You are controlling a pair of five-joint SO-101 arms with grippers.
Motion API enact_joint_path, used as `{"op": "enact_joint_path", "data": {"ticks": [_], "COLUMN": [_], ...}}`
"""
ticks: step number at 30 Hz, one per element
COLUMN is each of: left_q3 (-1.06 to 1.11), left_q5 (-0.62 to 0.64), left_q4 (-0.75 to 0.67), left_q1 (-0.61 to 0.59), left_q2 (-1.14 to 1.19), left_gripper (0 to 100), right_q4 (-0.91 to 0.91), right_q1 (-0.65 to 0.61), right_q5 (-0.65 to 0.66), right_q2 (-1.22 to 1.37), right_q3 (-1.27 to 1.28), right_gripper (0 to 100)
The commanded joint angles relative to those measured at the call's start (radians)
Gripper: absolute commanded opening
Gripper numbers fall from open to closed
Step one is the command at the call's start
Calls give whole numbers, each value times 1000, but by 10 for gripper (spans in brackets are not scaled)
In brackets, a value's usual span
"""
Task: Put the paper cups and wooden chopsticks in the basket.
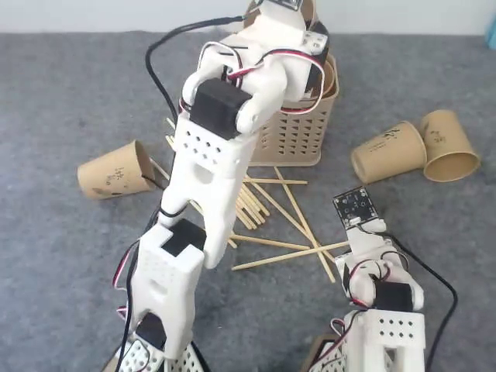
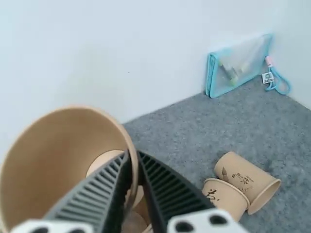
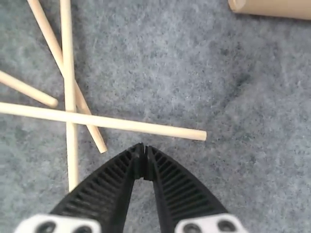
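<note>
1. Nearest, the right gripper (image 3: 144, 150) is closed on nothing, with its tips just short of a stick.
2. The chopsticks (image 1: 291, 256) are pale wooden sticks. They lie criss-crossed on the grey mat (image 1: 70, 256) between the right arm and the basket.
3. Three brown paper cups lie on their sides: one cup (image 1: 116, 172) to the left and a touching pair of cups (image 1: 389, 152) to the right.
4. Farthest, the left gripper (image 2: 132, 158) pinches the rim of a fourth cup (image 2: 53, 155), tilted at the tan slotted basket (image 1: 298, 143).
5. The task looks barely begun. This cup is not yet released, and three cups and the sticks remain outside.
</note>
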Motion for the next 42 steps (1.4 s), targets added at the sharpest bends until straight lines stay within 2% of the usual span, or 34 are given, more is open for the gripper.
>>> {"op": "enact_joint_path", "data": {"ticks": [1, 10, 13, 16, 18, 20, 25, 28, 31, 37, 40, 42], "left_q3": [-12, -19, -62, -142, -220, -292, -254, -143, 76, 728, 1061, 1279], "left_q5": [-9, -21, -97, -101, -100, -103, -98, -98, -98, -115, -181, -206], "left_q4": [-15, 17, 101, 199, 272, 298, 296, 296, 296, 278, 192, 80], "left_q1": [2, 8, 8, -2, -18, -40, -221, -344, -439, -509, -537, -566], "left_q2": [44, 124, 89, 52, 28, 0, -169, -296, -446, -790, -951, -1054], "left_gripper": [12, 24, 121, 230, 260, 256, 186, 134, 93, 69, 69, 69], "right_q4": [-22, -22, -22, -21, -21, -21, -21, -21, -21, -19, -19, -19], "right_q1": [-5, -5, -5, -5, -5, -5, -5, -4, -5, -5, -4, -2], "right_q5": [-5, -5, -5, -5, -5, -5, -5, -5, -5, -5, -5, -5], "right_q2": [-21, -21, -21, -21, -21, -21, -21, -21, -21, -21, -21, -21], "right_q3": [-8, -8, -8, -8, -8, -8, -8, -8, -8, -8, -8, -8], "right_gripper": [8, 8, 8, 8, 8, 8, 8, 8, 8, 8, 8, 8]}}
